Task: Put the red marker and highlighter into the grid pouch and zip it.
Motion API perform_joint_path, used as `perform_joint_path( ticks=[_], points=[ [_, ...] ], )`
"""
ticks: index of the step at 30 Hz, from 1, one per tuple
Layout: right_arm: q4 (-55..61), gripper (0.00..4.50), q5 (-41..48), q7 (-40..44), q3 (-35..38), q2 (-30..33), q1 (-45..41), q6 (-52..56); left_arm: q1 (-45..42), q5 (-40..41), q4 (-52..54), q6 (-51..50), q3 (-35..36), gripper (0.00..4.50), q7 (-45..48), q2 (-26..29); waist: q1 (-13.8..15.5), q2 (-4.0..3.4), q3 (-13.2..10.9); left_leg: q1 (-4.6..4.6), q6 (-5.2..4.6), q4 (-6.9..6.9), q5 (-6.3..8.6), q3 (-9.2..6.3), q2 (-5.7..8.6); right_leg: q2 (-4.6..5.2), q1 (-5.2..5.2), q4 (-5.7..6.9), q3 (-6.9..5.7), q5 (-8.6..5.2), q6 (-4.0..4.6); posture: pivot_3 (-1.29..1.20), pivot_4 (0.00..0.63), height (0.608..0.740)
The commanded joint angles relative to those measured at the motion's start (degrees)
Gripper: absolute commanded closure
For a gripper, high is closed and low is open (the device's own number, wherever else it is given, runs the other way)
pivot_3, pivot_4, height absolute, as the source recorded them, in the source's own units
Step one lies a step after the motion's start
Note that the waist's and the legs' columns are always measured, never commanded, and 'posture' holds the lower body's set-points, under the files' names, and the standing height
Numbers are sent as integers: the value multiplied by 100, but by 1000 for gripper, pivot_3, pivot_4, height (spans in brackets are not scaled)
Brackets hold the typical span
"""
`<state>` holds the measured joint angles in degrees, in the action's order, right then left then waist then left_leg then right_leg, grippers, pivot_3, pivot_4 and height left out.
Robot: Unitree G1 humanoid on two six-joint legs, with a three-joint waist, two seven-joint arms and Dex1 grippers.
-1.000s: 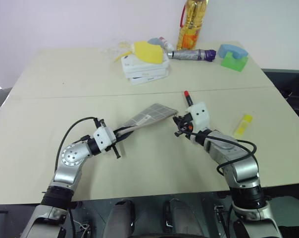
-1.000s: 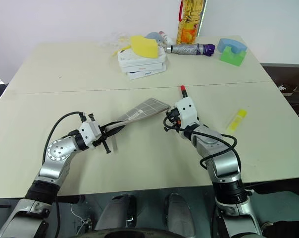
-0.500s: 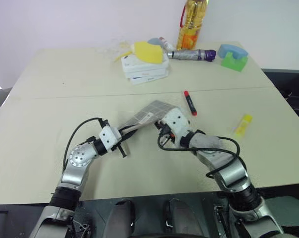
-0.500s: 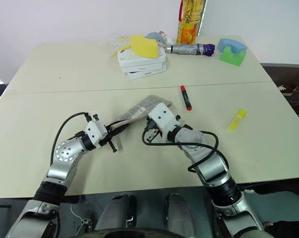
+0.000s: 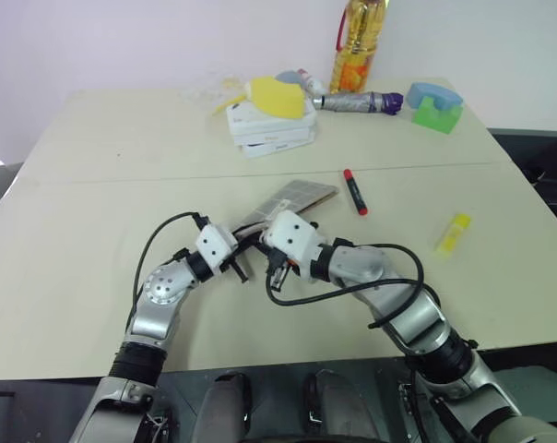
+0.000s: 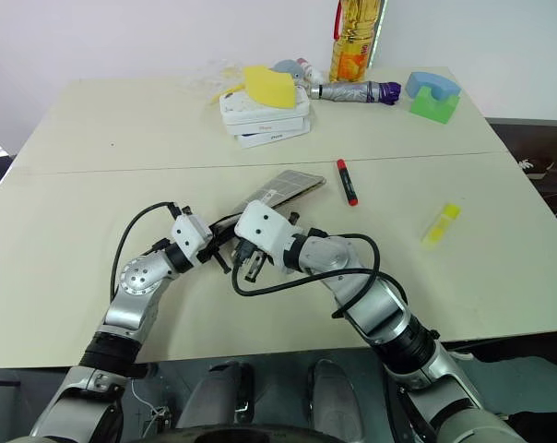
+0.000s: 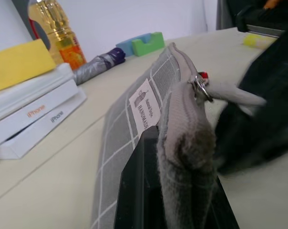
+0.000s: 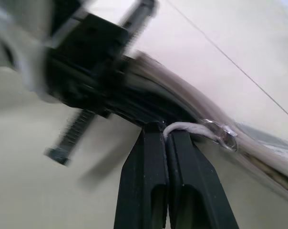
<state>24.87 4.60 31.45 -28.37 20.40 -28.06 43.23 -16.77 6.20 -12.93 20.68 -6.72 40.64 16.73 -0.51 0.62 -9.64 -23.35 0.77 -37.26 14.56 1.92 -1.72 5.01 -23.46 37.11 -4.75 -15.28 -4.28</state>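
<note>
right hand (image 8: 169, 136) swung left, pinching white cord of fabric grid pouch (image 5: 297, 197).

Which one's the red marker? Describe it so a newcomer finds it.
Start at the beige table, then find the grid pouch near its middle. Just to the robot's right of it lies the red marker: slim, black with a red cap and a red end, unlike the stubby yellow highlighter farther right.

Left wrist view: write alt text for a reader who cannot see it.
The left end effector grips the end of a grey grid pouch, whose ring zip pull has a cord running off to one side. Behind lie white boxes, an umbrella and an oil bottle.
</note>
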Motion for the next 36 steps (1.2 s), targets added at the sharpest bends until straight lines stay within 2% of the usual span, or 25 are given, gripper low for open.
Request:
perform_joint_path(
  ticks=[1, 9, 12, 16, 18, 25, 34, 36],
  points=[
    [83, 4425, -36, 238, -207, -15, -174, -127, -173, -108, 32, 53, -187, 4500, -104, -194, 5, 1, 0, -1, 0, 0, 0, -1, 0, 0, 0, 0, 0, 0, 0, 0, 150, 740],
    [130, 4425, -192, 323, -236, -24, -182, -91, -339, -303, -204, 89, -240, 4500, -325, -410, 1, 0, 0, -1, 0, -1, 0, -2, 0, 0, 0, 0, -2, 0, 0, 0, 150, 740],
    [293, 3616, -82, 361, 52, 104, -18, 48, -334, -336, -182, 90, -210, 4500, -414, -430, 9, 1, 0, -1, 0, -2, 0, -3, 0, 0, 0, 1, -3, 0, 0, 0, 150, 740],
    [470, 1569, 7, 145, 871, 306, 304, 323, -348, -353, -158, 54, -77, 4500, -577, -358, 45, 2, -1, -3, 0, -2, 0, -4, 0, 3, 1, -1, -3, 0, 0, 0, 150, 740],
    [423, 547, 116, -54, 1626, 378, 530, 634, -351, -372, -183, 10, 30, 4500, -683, -274, 95, 2, -1, -3, 0, -5, 0, -2, 0, 3, 2, -1, -3, 1, 0, 0, 150, 740],
    [-864, 547, 56, -1400, 3327, -178, 175, 1120, -351, -411, -188, -29, 10, 4500, -795, -148, 111, 1, -1, -1, 0, -3, 0, 5, 0, 1, 0, 0, -1, 1, 1, 0, 150, 740],
    [-3188, 547, 158, -1907, 3849, -384, -716, 247, -400, -467, -217, -18, -20, 4500, -874, -168, 103, 0, -1, -1, 0, 1, 0, 30, 0, -1, -3, 1, 2, 1, 1, 0, 150, 740],
    [-3387, 1077, 258, -1880, 3908, -422, -772, 127, -389, -475, -199, -27, -27, 4500, -903, -171, 105, 0, -1, -2, 0, 3, 0, 31, 0, -2, -4, 0, 2, 1, 1, 0, 150, 740]
  ],
)
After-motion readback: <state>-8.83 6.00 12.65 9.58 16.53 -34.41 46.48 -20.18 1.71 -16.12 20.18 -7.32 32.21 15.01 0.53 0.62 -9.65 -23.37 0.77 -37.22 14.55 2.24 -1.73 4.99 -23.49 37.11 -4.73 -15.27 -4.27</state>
